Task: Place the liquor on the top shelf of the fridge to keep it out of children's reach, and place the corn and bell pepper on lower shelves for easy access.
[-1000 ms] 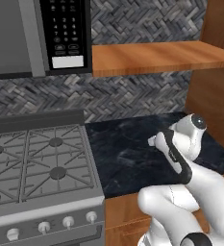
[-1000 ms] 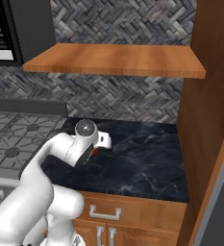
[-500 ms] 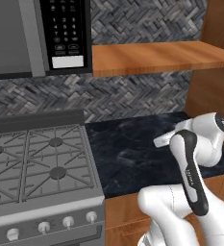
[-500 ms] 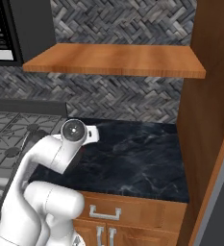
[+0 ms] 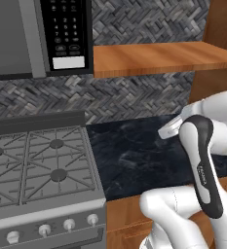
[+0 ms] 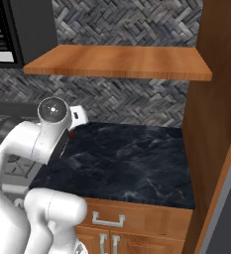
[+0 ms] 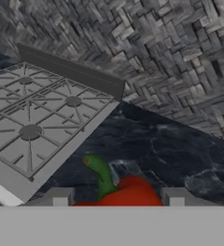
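red bell pepper [image 7: 128, 191] with green stem held between the gripper [image 7: 117, 198] fingers, gripper closed on it, above dark marble counter [image 7: 171, 149], beside grey stove [image 7: 31, 120]

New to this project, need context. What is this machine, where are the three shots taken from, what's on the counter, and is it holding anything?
It is a white robot arm on a drivable base, in a rendered kitchen. Two pictures come from cameras on the base, behind the arm: one to its left, one to its right. The third comes from a camera on the hand, looking along its two fingers.

Ahead are a dark marble counter, a grey stove beside it, a black microwave and a wooden shelf above.

In the hand view a red bell pepper with a green stem sits between the fingers, apparently gripped. The right base view shows a bit of red at the hand, above the counter.
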